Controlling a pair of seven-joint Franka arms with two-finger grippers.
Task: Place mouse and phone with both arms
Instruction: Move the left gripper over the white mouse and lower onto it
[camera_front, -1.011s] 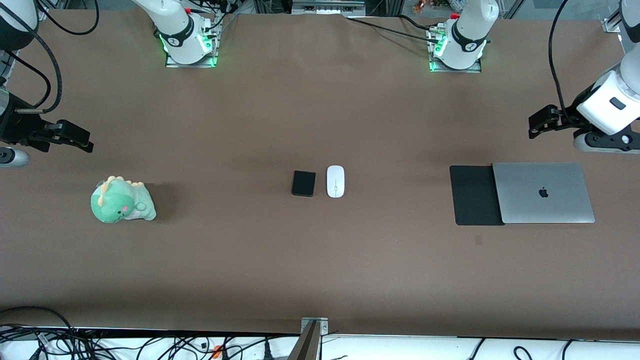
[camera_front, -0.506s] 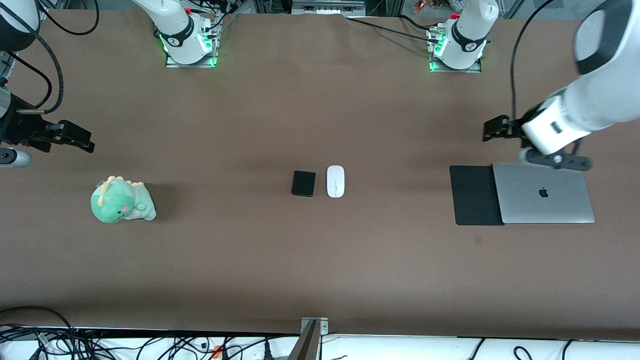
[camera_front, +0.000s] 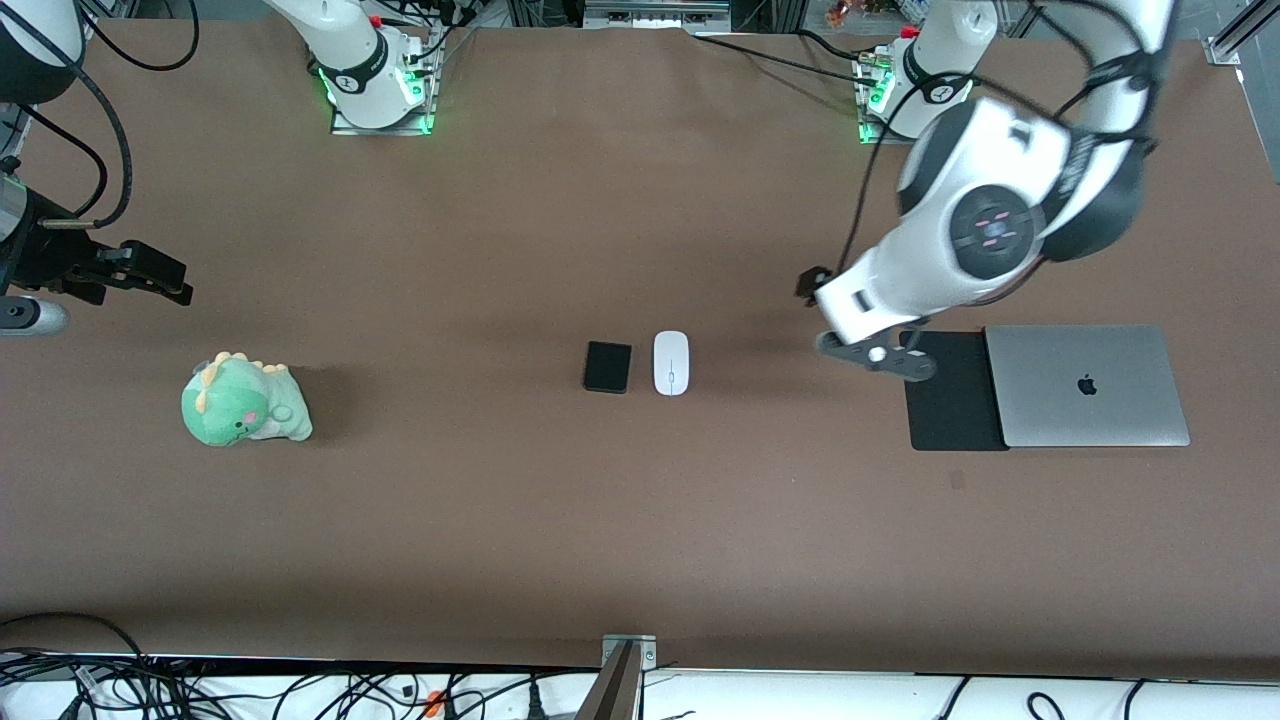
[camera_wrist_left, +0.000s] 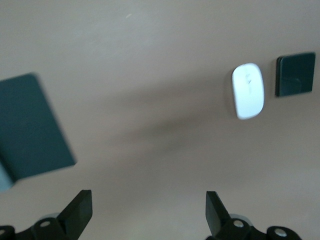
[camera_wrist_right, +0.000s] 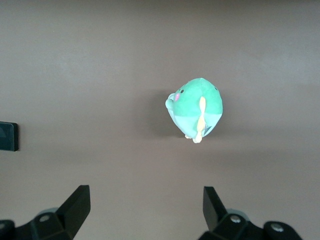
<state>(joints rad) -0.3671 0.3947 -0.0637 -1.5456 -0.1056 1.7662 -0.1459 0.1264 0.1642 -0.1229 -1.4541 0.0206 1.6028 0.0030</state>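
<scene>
You are looking down on a brown surface. At its middle lie the phone and the mouse, side by side and just apart, the phone toward the right arm's end, the mouse toward the left arm's end. Both lie flat with nothing touching them.

Your left gripper hangs in the air over bare surface between the mouse and the mouse pad, by the pad's edge. Its fingers are spread wide and hold nothing. The pad lies toward the left arm's end, with a closed silver laptop overlapping its outer side.

Your right gripper waits at the right arm's end of the surface, by the edge, up in the air. Its fingers are also spread wide and hold nothing. A green plush dinosaur sits near that end, nearer the front camera than the gripper's spot.
</scene>
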